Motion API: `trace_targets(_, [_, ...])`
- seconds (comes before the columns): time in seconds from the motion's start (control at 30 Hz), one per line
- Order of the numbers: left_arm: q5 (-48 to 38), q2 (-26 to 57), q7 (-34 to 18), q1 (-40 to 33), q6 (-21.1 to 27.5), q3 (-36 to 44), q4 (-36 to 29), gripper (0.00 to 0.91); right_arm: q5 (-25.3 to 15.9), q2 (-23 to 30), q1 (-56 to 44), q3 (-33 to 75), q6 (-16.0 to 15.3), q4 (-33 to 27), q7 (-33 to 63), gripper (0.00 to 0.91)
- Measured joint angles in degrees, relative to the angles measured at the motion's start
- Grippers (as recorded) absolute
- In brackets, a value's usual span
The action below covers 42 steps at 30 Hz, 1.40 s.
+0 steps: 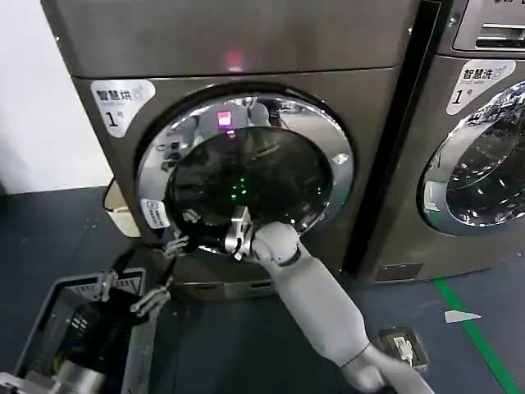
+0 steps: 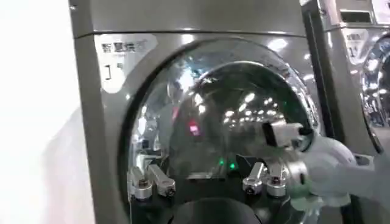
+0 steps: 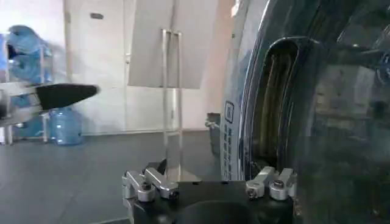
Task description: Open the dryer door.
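Dryer door [image 1: 246, 176] shut, facing robot | right gripper [image 1: 235, 235] at lower rim, finger state unclear | left gripper [image 1: 164, 271] apart, lower, leftward

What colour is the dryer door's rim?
Shiny chrome silver on the dryer door, clearest in the head view.

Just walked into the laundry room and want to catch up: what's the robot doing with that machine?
The robot is working on the large chrome-rimmed, dark-glass dryer door of the dark grey-brown machine. Its right gripper is pressed against the door's lower rim. In the right wrist view the handle recess shows in the door's rim, and the door is still shut. The left gripper waits low, to the door's lower left.
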Motion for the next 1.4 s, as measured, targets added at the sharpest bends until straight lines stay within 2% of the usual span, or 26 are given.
trace_targets(0.37, [-4.5,3.2,-3.1,-3.3,5.6,-6.5,2.7,0.907,0.0,-2.3,-2.3,1.2,-0.4,4.3,-8.3,0.907])
trace_targets(0.53, [-7.8,5.4,-2.7,-5.1,7.7,-9.2,3.9,0.907,0.8,-3.8,-3.4,1.3,-1.4,6.4,-11.0,0.907])
trace_targets(0.6, [-8.2,6.4,-2.8,-5.7,8.1,-10.3,4.4,0.907,2.5,-4.2,-3.9,1.6,-2.6,7.2,-12.9,0.907])
trace_targets(0.93, [-13.0,11.7,-4.0,-7.6,10.4,-14.4,6.1,0.907,2.8,-5.6,-6.6,2.8,-3.0,10.8,-18.5,0.907])
trace_targets(1.23, [-18.7,17.5,-5.8,-10.8,12.5,-14.8,9.2,0.907,4.2,-9.0,-8.8,4.1,-2.6,14.1,-25.2,0.907])
trace_targets(1.4, [-23.1,19.5,-3.5,-12.5,12.4,-13.7,10.5,0.907,5.5,-10.9,-9.9,4.6,-2.4,15.7,-27.3,0.907])
